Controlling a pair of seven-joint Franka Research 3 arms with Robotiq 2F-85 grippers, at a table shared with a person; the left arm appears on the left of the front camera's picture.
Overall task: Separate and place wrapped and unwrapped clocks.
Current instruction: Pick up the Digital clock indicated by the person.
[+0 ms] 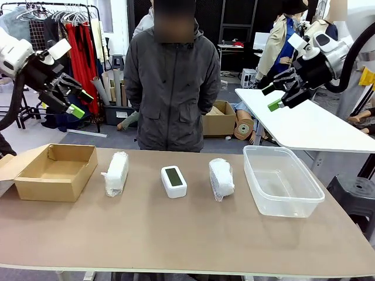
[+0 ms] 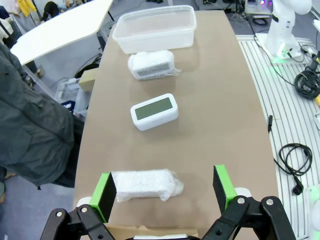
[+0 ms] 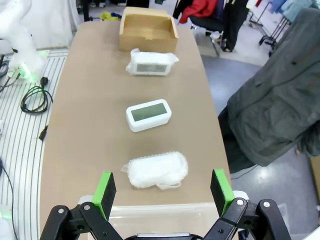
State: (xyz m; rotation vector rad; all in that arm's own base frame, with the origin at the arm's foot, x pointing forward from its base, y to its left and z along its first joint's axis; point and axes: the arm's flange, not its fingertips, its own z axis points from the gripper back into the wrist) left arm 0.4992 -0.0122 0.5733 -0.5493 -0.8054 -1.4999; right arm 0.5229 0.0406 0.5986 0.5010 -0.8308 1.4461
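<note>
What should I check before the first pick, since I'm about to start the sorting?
1. Open left gripper, raised: ok.
2. Open right gripper, raised: ok.
3. Apart from each other, left wrapped bundle, bare clock, right wrapped bundle: ok.
4. Open-topped cardboard box and clear bin, both empty: ok.
5. Not reaching in, the person: ok.
6. Which container takes which kind: cannot tell.
</note>
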